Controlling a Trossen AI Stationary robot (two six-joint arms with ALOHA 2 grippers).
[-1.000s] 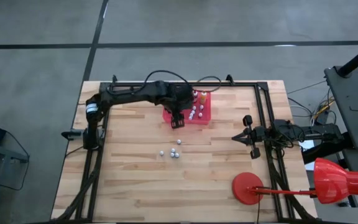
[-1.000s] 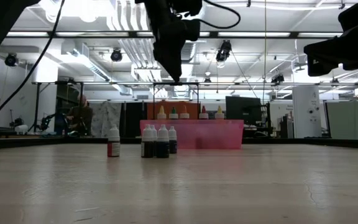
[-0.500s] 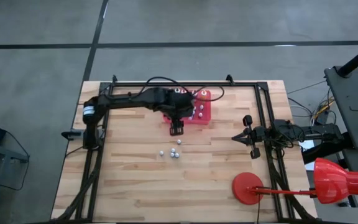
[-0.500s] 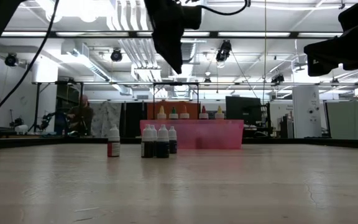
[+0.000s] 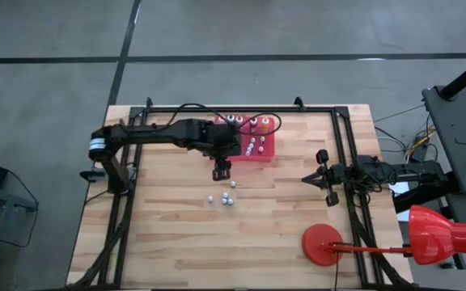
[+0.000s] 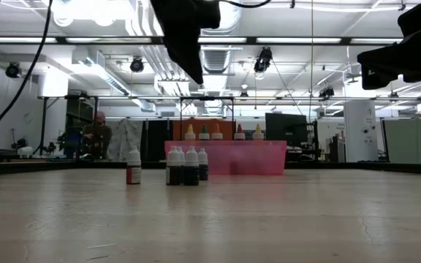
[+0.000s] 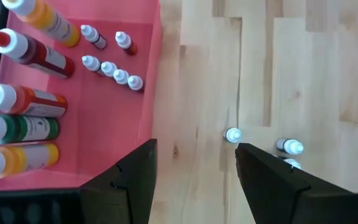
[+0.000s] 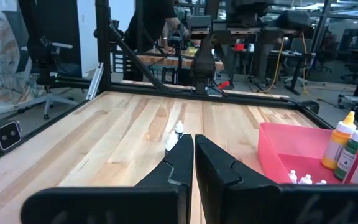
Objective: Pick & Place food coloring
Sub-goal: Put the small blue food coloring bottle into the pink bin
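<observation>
my left gripper (image 5: 221, 171) hangs above the wooden counter (image 5: 176, 234), just off the near edge of the pink tray (image 5: 267, 150), its fingers (image 7: 135, 180) partly open with nothing between them. past those fingers i see six tiny food coloring bottles (image 7: 114, 71) lying inside the tray, beside a row of larger squeeze bottles (image 7: 23, 99) along its far wall.

the rest of the tiny food coloring bottles stand out on the bare counter, a small cluster (image 5: 228, 198) a little nearer the front than my gripper. from counter level they show as one bottle with a red body (image 6: 133, 168) and, close beside it, a tight bunch of darker ones (image 6: 186, 167), all upright with pale caps, in front of the tray.

my right gripper (image 5: 328, 178) waits near the right rail of the counter, well apart from the bottles, its two fingers (image 8: 178, 165) pressed together and empty.
</observation>
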